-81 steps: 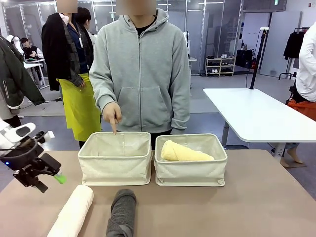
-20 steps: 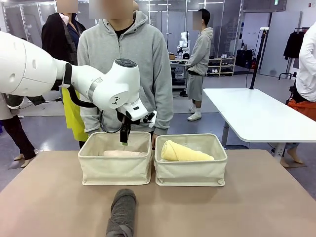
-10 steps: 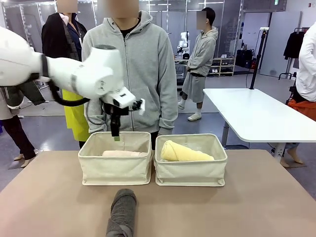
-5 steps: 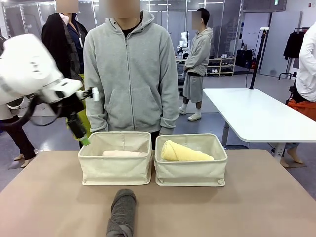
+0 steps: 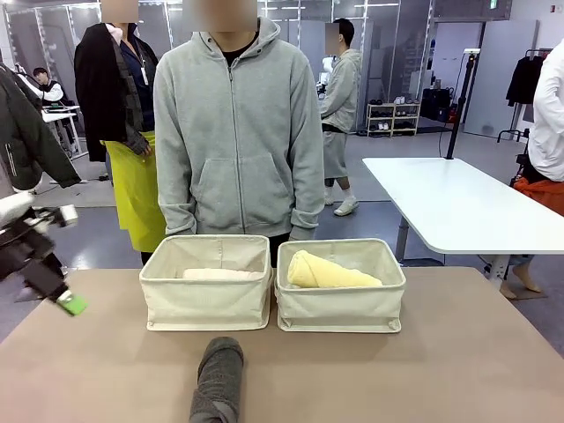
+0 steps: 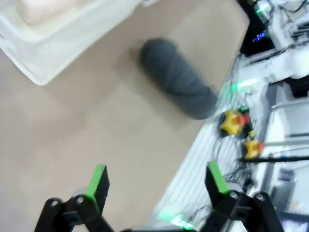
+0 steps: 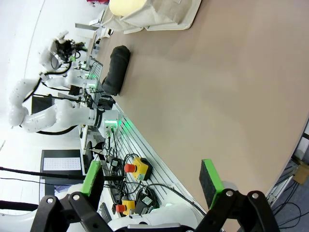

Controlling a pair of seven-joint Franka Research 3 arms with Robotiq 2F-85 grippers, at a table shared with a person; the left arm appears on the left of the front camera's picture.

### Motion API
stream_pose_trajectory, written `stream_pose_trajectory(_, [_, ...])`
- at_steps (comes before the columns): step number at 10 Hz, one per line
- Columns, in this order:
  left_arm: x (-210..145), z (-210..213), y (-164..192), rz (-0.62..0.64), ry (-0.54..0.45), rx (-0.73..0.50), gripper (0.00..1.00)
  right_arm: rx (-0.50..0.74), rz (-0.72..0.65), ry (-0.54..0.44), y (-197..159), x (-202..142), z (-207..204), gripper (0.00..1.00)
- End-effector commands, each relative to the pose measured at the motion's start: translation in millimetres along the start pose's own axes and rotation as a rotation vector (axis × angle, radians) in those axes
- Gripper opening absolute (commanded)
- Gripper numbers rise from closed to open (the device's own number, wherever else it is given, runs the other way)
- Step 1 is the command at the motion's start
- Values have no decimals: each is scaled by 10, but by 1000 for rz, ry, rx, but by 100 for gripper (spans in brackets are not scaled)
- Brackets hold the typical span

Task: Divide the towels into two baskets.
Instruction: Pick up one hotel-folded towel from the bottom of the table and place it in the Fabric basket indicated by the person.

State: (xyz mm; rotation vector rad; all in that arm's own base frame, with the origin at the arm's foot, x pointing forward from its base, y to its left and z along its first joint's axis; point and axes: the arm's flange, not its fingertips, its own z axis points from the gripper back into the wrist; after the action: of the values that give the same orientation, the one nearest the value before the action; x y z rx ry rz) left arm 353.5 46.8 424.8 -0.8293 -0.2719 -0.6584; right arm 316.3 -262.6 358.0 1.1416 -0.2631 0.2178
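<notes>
Tan surface (image 5: 458, 352) beneath both pincers. Two cream baskets side by side: left basket (image 5: 206, 304) with a pale towel (image 5: 220, 274), well right of the left pincer (image 5: 60, 298); right basket (image 5: 342, 304) with a yellow towel (image 5: 330, 271). Dark grey towel (image 5: 217, 379) rolled up on the surface, ahead of the left pincer (image 6: 157, 186), apart from it. Left pincer spread wide, empty, blurred. Right pincer (image 7: 152, 186) spread wide, empty, above bare surface.

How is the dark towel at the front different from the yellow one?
The dark grey towel lies on the bare table, outside both baskets; the pale yellow towel sits inside the right basket. The grey one points lengthwise toward the baskets, while the yellow one lies across its basket, tilted with one end raised. One is charcoal, the other pastel. Both are thick rolled cylinders, and no gripper touches either.
</notes>
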Motion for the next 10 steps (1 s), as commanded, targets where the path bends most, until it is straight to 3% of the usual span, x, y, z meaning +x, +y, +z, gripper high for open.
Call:
stream_pose_trajectory(1, [-627, 70, -7, 61, -168, -168, 100, -11, 0, 1, 30, -30, -30, 100])
stream_pose_trajectory(2, [-942, 10, 54, 101, -203, -218, 100, -11, 0, 1, 30, -30, -30, 100])
stream_pose_trajectory(4, [-1378, -65, 104, 79, -361, -187, 100, -11, 0, 1, 30, -30, -30, 100])
stream_pose_trajectory(5, [-1472, -83, 108, 117, -342, -176, 100, -11, 0, 1, 30, -30, -30, 100])
stream_pose_trajectory(6, [-1484, -63, 162, 145, -334, -96, 100, -11, 0, 1, 30, -30, -30, 100])
stream_pose_trajectory(7, [-1260, 362, 392, 119, -316, -182, 100, -11, 0, 1, 30, -30, -30, 100])
stream_pose_trajectory(10, [-1260, 362, 392, 119, -316, -182, 100, -11, 0, 1, 30, -30, -30, 100])
